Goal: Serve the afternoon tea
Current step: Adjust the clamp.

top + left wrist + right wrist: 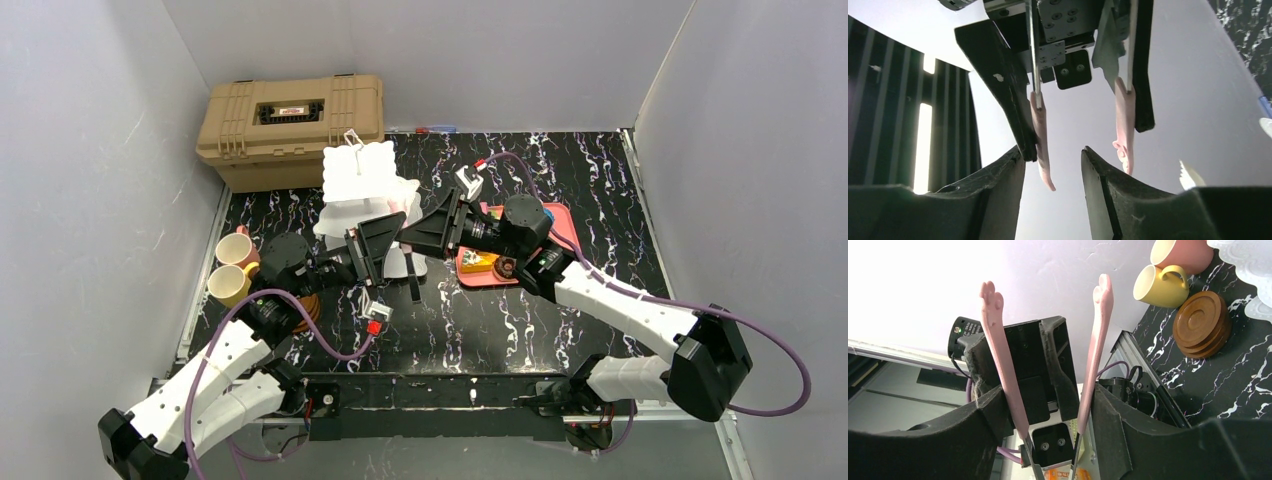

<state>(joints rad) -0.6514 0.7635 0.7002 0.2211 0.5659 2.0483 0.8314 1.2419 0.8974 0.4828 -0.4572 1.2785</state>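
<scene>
Pink-tipped metal tongs point(1004, 360) are held up in the air between the two arms, and my right gripper point(1048, 390) is closing on them, one tong arm lying against each finger. My left gripper point(1052, 150) faces it with its jaws open. One pink tip point(1044, 165) hangs between those jaws without touching them; the other sits beyond the right finger. The white tiered stand point(358, 180) is just behind both grippers point(400, 240). The yellow cup point(1160, 285), pink cup point(1180, 252) and stacked brown saucers point(1202, 322) sit at the table's left edge.
A large tan case point(290, 125) stands at the back left. A pink-red tray point(562, 222) with small pastries point(480, 262) lies under the right arm. Grey walls close in on three sides.
</scene>
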